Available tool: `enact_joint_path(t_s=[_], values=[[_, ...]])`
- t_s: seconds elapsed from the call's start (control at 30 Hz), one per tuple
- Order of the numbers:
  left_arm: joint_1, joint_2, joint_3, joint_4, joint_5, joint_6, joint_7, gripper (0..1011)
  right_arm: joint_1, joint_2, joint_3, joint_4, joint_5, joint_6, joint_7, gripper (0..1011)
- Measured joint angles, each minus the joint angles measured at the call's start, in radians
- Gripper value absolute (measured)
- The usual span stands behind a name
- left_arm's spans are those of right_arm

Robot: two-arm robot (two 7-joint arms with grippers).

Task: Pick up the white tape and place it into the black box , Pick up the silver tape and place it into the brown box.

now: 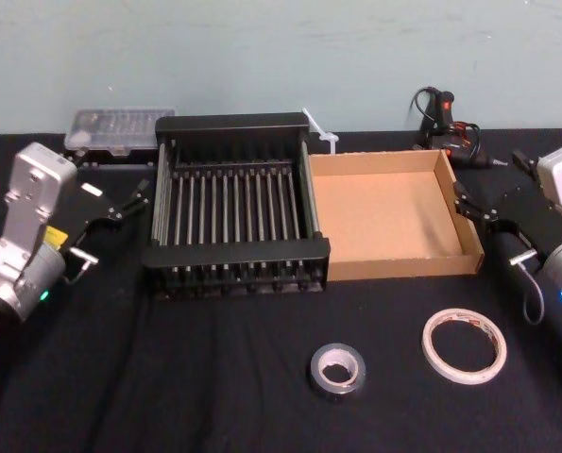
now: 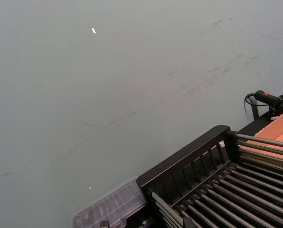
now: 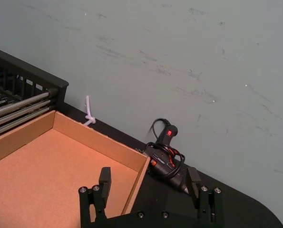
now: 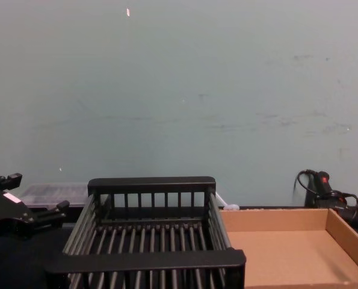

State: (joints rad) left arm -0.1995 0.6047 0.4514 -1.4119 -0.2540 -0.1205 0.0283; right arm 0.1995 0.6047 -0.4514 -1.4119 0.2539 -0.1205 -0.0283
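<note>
The white tape (image 1: 464, 345) lies flat on the black cloth at the front right. The silver tape (image 1: 337, 370) lies to its left, nearer the middle. Behind them the black box (image 1: 233, 255) (image 4: 151, 260) and the brown box (image 1: 403, 264) (image 3: 36, 166) stand side by side, both with nothing inside. My left gripper (image 1: 134, 200) (image 4: 31, 195) hovers open beside the black box's left wall. At the brown box's right wall my right gripper (image 1: 493, 184) (image 3: 149, 180) is open, its fingers (image 3: 104, 178) wide apart with nothing between them. Both rolls lie well in front of both grippers.
A clear plastic case (image 1: 118, 127) sits at the back left behind the black box. A power drill with its cord (image 1: 441, 118) (image 3: 167, 152) lies at the back right. A small white plastic piece (image 1: 320, 132) stands behind the boxes. A pale wall closes the back.
</note>
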Motion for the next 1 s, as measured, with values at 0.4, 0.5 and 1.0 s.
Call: enact_joint_path(t_s=[0.4, 0.5, 1.0], values=[[0.000, 0.000, 0.000, 0.000, 0.000, 0.000, 0.000, 1001, 0.000, 0.000, 0.000, 0.000, 0.000, 0.000, 0.000, 1002], [0.000, 0.000, 0.000, 0.000, 0.000, 0.000, 0.000, 1001, 0.000, 0.000, 0.000, 0.000, 0.000, 0.000, 0.000, 1002], [0.000, 0.000, 0.000, 0.000, 0.000, 0.000, 0.000, 1001, 0.000, 0.000, 0.000, 0.000, 0.000, 0.000, 0.000, 1002]])
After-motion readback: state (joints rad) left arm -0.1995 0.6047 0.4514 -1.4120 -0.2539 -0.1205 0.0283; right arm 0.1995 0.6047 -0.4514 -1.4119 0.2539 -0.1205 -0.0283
